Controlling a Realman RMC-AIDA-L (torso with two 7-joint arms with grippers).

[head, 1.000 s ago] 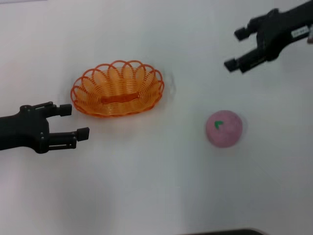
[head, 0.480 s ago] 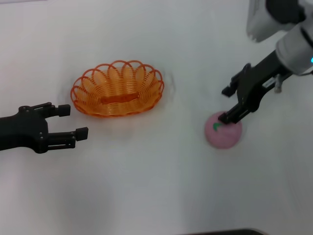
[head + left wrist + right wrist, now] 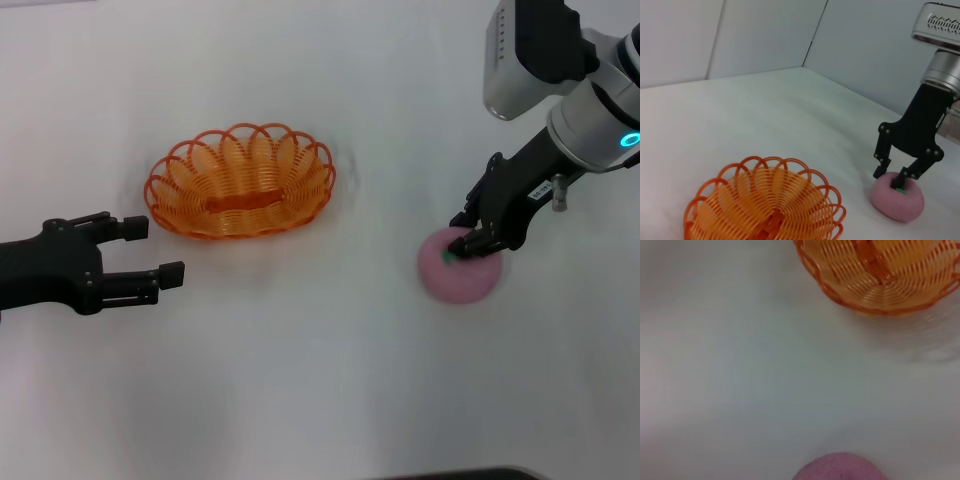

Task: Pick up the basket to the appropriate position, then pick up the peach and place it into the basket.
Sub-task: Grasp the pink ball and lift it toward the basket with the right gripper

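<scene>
The orange wire basket [image 3: 240,180] stands on the white table, left of centre; it also shows in the left wrist view [image 3: 765,210] and the right wrist view [image 3: 880,275]. The pink peach [image 3: 458,272] lies to its right, apart from it, and shows in the left wrist view [image 3: 897,200] and at the edge of the right wrist view [image 3: 837,467]. My right gripper [image 3: 466,237] is closed on the peach's top by the green leaf mark, as the left wrist view [image 3: 893,177] shows. My left gripper [image 3: 153,250] is open and empty, just left of and nearer than the basket.
The white table [image 3: 300,380] carries only the basket and the peach. Pale walls stand behind it in the left wrist view [image 3: 765,35]. The right arm's grey and white body [image 3: 540,50] hangs over the far right.
My right gripper has come down from the far right onto the top of the peach. The left gripper, basket and peach have stayed put.
</scene>
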